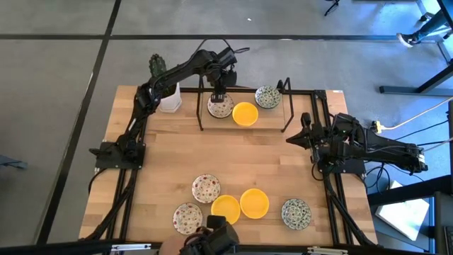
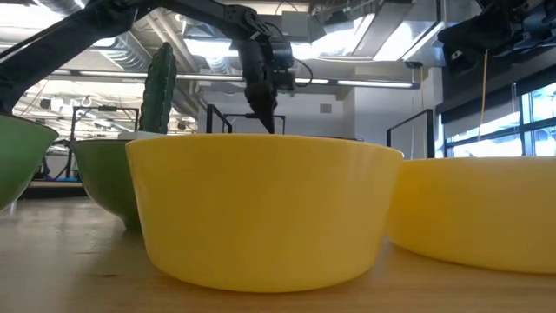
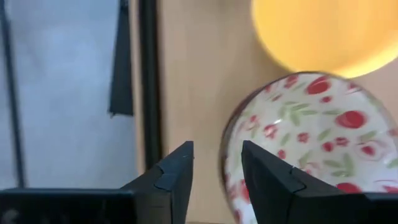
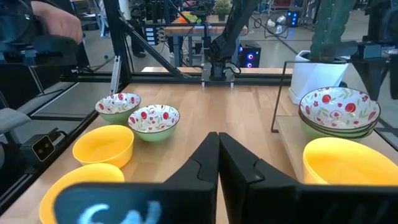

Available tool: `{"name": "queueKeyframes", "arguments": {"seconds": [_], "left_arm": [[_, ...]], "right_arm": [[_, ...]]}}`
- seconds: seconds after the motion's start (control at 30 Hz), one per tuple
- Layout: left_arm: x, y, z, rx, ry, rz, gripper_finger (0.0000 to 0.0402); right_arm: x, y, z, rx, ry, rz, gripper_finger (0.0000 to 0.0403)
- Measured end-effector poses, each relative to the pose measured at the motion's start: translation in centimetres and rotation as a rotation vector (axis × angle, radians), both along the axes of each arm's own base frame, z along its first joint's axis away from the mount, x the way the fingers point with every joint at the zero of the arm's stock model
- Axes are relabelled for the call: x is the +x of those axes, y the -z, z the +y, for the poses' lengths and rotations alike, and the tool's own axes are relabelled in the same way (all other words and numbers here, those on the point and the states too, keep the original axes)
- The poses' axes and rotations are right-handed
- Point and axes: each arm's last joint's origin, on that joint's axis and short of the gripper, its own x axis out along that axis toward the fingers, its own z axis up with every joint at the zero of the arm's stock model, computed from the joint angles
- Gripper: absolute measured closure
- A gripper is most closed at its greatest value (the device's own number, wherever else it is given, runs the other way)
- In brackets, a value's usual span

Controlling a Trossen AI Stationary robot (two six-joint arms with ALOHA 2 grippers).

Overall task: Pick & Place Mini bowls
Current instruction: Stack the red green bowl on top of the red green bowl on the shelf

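Note:
My left gripper (image 1: 219, 95) points down, open, over a red-flowered mini bowl (image 1: 220, 107) at the table's far side. That bowl tops a small stack (image 4: 339, 115). Its fingers stand on either side of the bowl's rim (image 3: 231, 146). A yellow bowl (image 1: 245, 113) and a green-blue bowl (image 1: 267, 97) rest beside the stack. Near the front edge sit two red-flowered bowls (image 1: 206, 188) (image 1: 187, 217), two yellow ones (image 1: 226, 208) (image 1: 254, 202) and a green-blue one (image 1: 296, 212). My right gripper (image 1: 297, 138) waits shut at the right edge. My left gripper comes from above, one finger (image 3: 273, 180) over the inside of the red-flowered bowl and the other (image 3: 168, 180) outside its rim (image 3: 229, 162). A gap shows between the fingers. Whether either finger touches the rim, I cannot tell. The bowl rests level on the stack.
A black wire frame (image 1: 200, 106) stands around the far bowls. A white square pot with a cactus (image 1: 168, 95) stands just left of it. The middle of the wooden table (image 1: 241, 159) is bare board. A person's hand (image 4: 56, 22) shows beyond the table.

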Motion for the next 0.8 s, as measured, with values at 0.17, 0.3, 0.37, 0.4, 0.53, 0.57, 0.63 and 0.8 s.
{"name": "queueKeyframes", "arguments": {"seconds": [0.17,0.3,0.37,0.4,0.53,0.57,0.63,0.8], "left_arm": [[-0.3,0.8,0.5,-0.077,0.004,-0.04,0.0325],[-0.4,1.3,1.2,-0.106,-0.012,-0.078,0.0386],[-0.7,1.4,1.4,-0.113,-0.02,-0.076,0.0395],[-0.8,1.4,1.5,-0.117,-0.029,-0.075,0.0395],[-1.1,1.4,1.8,-0.119,-0.044,-0.068,0.0397],[-1.2,1.4,1.8,-0.122,-0.045,-0.063,0.0399],[-1.2,1.4,1.9,-0.124,-0.04,-0.067,0.0399],[-1.3,0.7,0.9,-0.126,0.014,-0.057,0.0397]], "right_arm": [[0.0,0.0,0.0,-0.023,-0.003,-0.002,0.0393],[0.0,-0.1,0.0,-0.026,-0.001,-0.009,0.0393],[0.0,-0.1,0.0,-0.028,-0.001,-0.016,0.0393],[0.0,-0.2,0.0,-0.028,-0.001,-0.019,0.0393],[0.0,-0.3,0.0,-0.028,0.0,-0.03,0.0393],[0.0,-0.3,0.0,-0.029,0.0,-0.032,0.0393],[0.0,-0.3,0.0,-0.029,0.0,-0.033,0.0393],[0.0,-0.3,0.0,-0.029,0.0,-0.033,0.0393]]}}
